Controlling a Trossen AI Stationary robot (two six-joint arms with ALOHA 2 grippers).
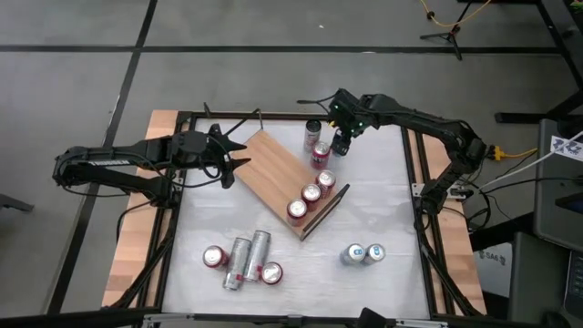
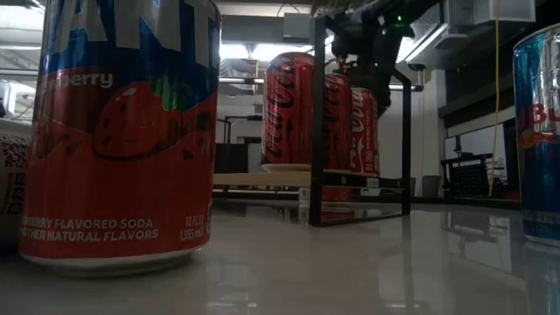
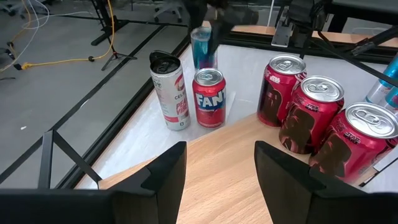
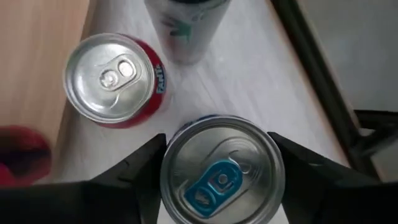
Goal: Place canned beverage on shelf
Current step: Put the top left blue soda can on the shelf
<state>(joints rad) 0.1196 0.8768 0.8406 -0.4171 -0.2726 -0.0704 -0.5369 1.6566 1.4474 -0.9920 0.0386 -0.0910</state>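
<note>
On the white table the shelf lies at a slant, a light wooden board with a black wire rail at its lower end, and every other thing is placed from it here. Three red cans stand in a row on the shelf's end nearest the rail; the left wrist view shows them side by side on the wood. Just off the shelf's far edge stand a red Fanta can and a slim white can, both upright on the table, close together. Beside the Fanta can the right gripper holds a blue-tabbed can, its two fingers pressed against the can's opposite sides, as the right wrist view shows from above. At the shelf's upper end the left gripper hovers with its fingers spread and nothing between them. Toward the table's front, well apart from the shelf, several cans lie or stand in a loose cluster, and two blue-topped cans stand touching beyond the rail end.
</note>
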